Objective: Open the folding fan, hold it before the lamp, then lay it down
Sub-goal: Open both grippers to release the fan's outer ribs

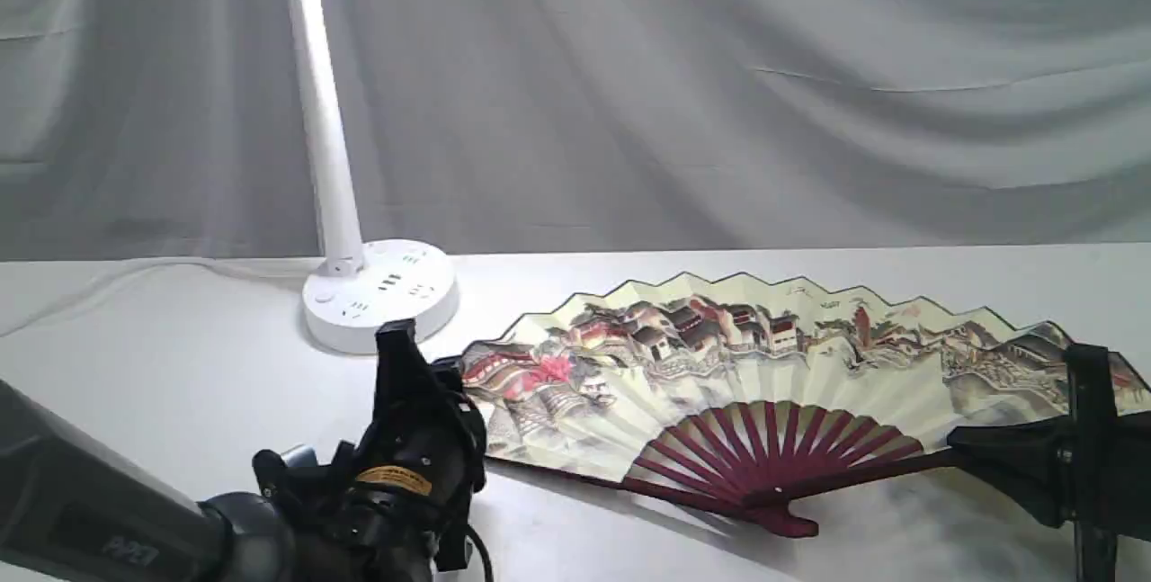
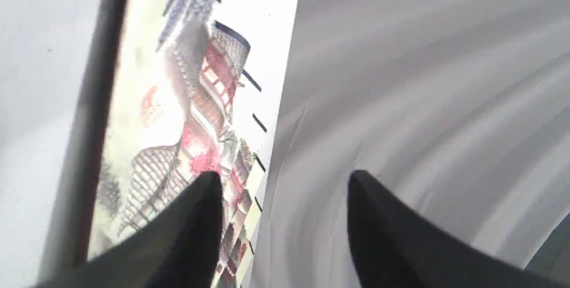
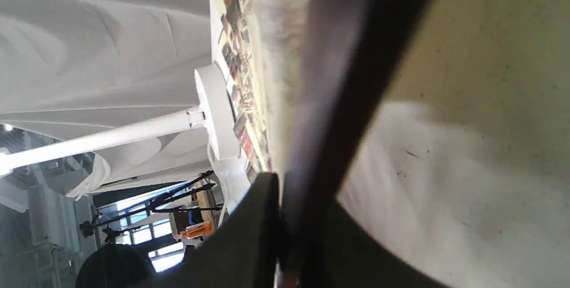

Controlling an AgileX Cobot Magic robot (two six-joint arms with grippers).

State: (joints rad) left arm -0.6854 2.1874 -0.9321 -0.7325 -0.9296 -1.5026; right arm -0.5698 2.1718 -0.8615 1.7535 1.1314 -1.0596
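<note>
Grey cloth backdrop (image 1: pixel 809 114) fills the whole rear, hanging in folds. White worktop (image 1: pixel 180 366) runs across in front of it. The folding fan (image 1: pixel 764 357) is fully spread on the worktop, right of centre, painted side up. Its maroon ribs meet at the pivot on the near side, and its left edge ends near the lamp's base. From the exterior view I cannot tell whether its left half lies quite flat. The lamp (image 1: pixel 328 159) stands rear left, stem upright, flat head reaching right at the top of frame. My right gripper (image 3: pixel 298 199) has its fingers clamped on the fan's dark outer rib at the right end. My left gripper (image 2: pixel 285 174) sits just beside the fan's left edge, fingers spread apart with nothing between them.
</note>
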